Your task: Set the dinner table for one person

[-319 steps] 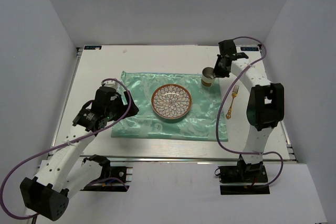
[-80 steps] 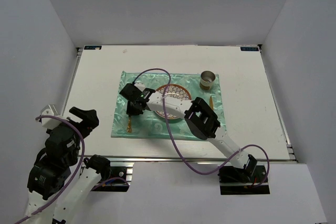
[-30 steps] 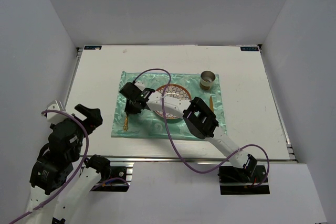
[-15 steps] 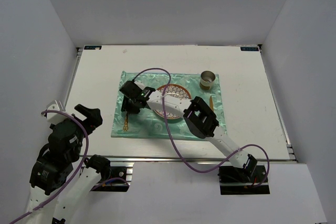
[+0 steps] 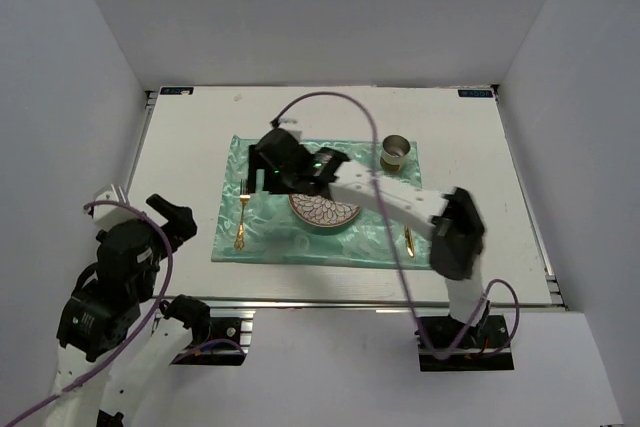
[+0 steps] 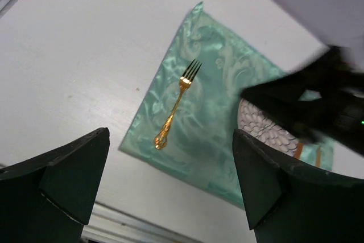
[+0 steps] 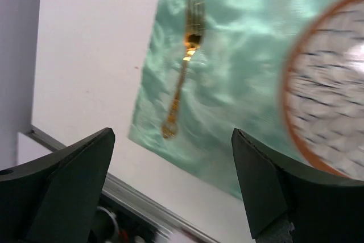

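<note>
**Fork released to the left of the plate; right arm pulling away**

A moment ago the right gripper (image 7: pixel 172 135) was sitting low over the left part of the mint-green cloth (image 5: pixel 270 242), closed on the fork (image 5: pixel 241 215). Now its jaws are standing wide apart with nothing between them, and it is hanging above the cloth's far-left area, clear of the fork. The fork is lying free on the cloth, just left of the plate (image 5: pixel 330 215), with its tines pointing to the far side and its handle towards the near edge.

The plate is sitting at the middle of the cloth, and the cup (image 5: pixel 397 152) is standing at the cloth's far-right corner. A second gold utensil (image 5: pixel 408 240) is showing to the right of the plate; its type is too small to tell. All of this is resting on the dinner table (image 5: pixel 480 167).

Judging by this layout, the fork step is looking finished and the place setting is seeming close to complete.

The left gripper (image 6: pixel 170 135) is waiting above the left part of the table, its jaws wide apart and holding nothing.
</note>
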Controlling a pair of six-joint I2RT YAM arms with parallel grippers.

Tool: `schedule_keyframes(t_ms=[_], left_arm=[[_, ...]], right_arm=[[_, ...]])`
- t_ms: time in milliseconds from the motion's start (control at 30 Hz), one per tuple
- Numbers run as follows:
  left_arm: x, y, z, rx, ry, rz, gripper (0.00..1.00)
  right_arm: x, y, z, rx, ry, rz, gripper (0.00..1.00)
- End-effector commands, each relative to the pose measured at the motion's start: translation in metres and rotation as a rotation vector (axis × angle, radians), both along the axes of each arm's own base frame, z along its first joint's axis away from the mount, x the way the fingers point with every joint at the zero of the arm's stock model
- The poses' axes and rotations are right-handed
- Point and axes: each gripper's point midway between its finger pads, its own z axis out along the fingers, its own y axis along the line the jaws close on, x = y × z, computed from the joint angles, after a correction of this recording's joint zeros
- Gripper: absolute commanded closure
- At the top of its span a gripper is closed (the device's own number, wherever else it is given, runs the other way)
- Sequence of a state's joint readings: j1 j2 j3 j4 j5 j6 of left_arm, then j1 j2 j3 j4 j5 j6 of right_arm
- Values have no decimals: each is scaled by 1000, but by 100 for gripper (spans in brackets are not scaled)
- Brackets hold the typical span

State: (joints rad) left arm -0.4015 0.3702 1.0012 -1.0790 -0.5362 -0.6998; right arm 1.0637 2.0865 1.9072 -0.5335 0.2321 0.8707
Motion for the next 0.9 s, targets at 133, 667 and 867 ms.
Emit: schedule_keyframes(t_ms=[133,667,867], left_arm=[[13,-15,-4,132,274,-81,2],[8,-11,38,220,320,-131,2],[8,-10,45,217,306,-130,2]], right_arm=[[-23,-218,100,-354,-378,-117,11],[-122,-430,147,-336,-436,-266,11],[-135,-451,150,-248,-467,-279,11]])
